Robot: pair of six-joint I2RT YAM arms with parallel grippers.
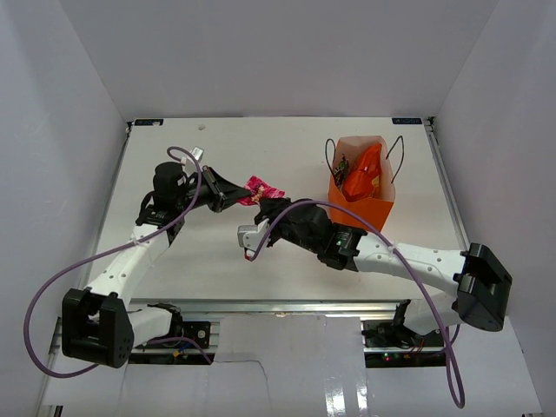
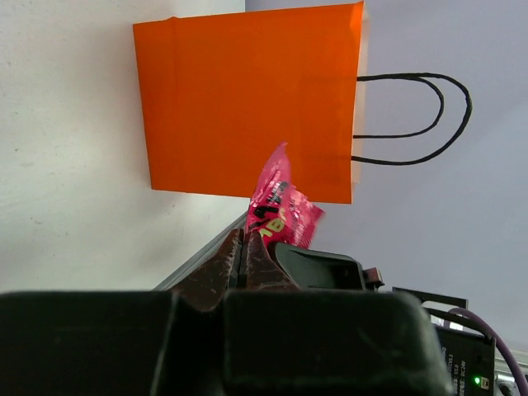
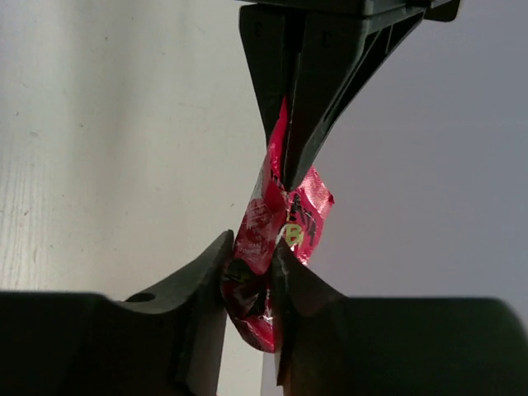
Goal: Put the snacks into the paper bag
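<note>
From above: magenta-pink packet [image 1: 263, 187] held over the white table [image 1: 217, 261], a little left of centre, pinched at its left end by the left gripper [image 1: 246, 193] and at its near right end by the right gripper [image 1: 271, 207]. Further right, apart from the packet, an upright orange paper bag [image 1: 365, 207] with a red-orange chip bag [image 1: 363, 178] down inside it. At the left wrist: fingers [image 2: 223, 264] closed tight on the packet's lower edge, the bag's orange wall beyond, thin black handles [image 2: 421, 107] to its right. At the right wrist: fingers [image 3: 206, 264] clamped on one end of the packet, the left gripper's closed tips biting the opposite end.
</note>
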